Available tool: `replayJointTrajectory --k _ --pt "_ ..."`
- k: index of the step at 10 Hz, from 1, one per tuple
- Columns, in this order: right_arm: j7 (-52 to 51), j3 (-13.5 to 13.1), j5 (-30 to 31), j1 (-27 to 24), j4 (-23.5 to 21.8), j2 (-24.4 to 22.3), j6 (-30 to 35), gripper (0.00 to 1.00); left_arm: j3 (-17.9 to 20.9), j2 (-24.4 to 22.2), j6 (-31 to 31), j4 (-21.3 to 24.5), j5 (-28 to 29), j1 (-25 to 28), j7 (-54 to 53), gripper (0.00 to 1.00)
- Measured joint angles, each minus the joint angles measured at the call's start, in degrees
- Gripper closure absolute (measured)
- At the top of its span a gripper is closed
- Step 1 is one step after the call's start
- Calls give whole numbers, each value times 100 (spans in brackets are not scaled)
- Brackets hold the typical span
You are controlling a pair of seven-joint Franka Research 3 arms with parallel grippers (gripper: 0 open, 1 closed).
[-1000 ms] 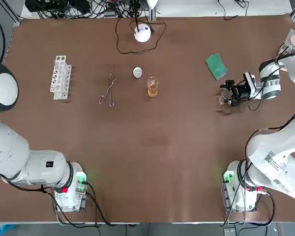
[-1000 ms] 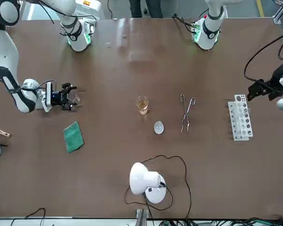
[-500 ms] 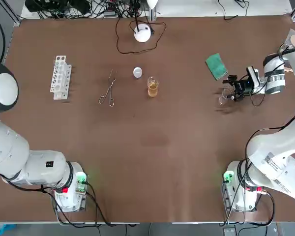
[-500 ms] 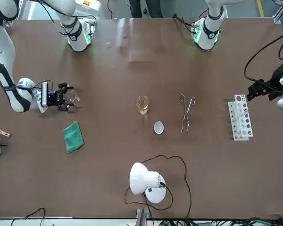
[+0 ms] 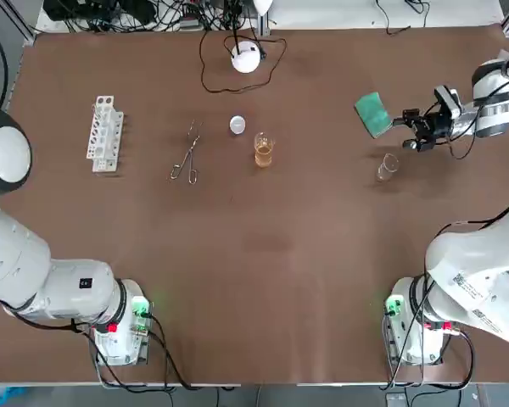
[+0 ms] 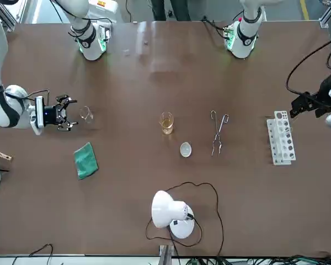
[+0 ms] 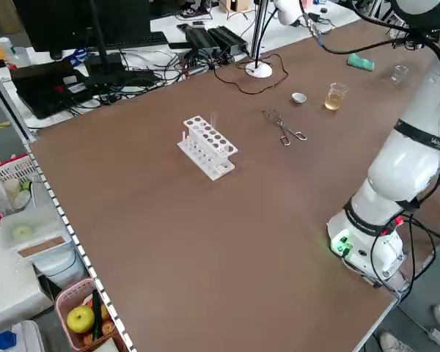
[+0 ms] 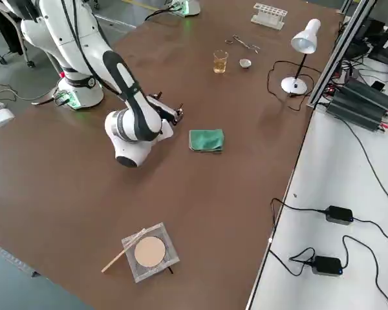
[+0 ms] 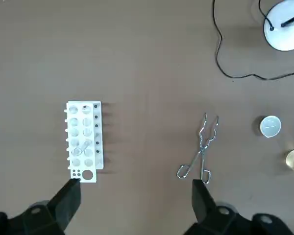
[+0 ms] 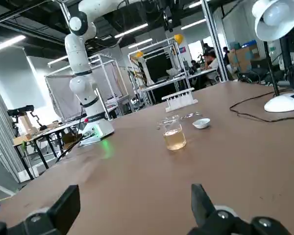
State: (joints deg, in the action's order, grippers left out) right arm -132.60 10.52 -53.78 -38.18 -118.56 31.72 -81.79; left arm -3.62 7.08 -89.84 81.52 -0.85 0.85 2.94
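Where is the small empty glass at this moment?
In the top view the small empty glass stands on the robot's right side, nearer the bases than the green cloth, close beside the open right claw but apart from it.

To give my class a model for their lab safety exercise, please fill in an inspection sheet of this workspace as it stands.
Surface: brown table, no spills seen.
Job's things: small clear glass upright beside right gripper, untouched; test tube rack near left gripper.
Clutter: green cloth, amber-filled beaker, tongs, white dish, lamp.
Grippers: both with jaws open, holding nothing.
Cables: lamp cord looped on table.
Surroundings: monitor and tangled wires beyond far edge.
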Motion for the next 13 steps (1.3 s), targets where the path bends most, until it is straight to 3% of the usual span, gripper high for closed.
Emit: replayJointTrajectory --k 5,13 --pt "1874 13 -4 400 253 -653 -486 0 1 -70 3 -1 0 0 -23 0" --pt "5127 10 356 1428 1731 -922 -1174 0 2 -70 3 -1 0 0 -92 0"
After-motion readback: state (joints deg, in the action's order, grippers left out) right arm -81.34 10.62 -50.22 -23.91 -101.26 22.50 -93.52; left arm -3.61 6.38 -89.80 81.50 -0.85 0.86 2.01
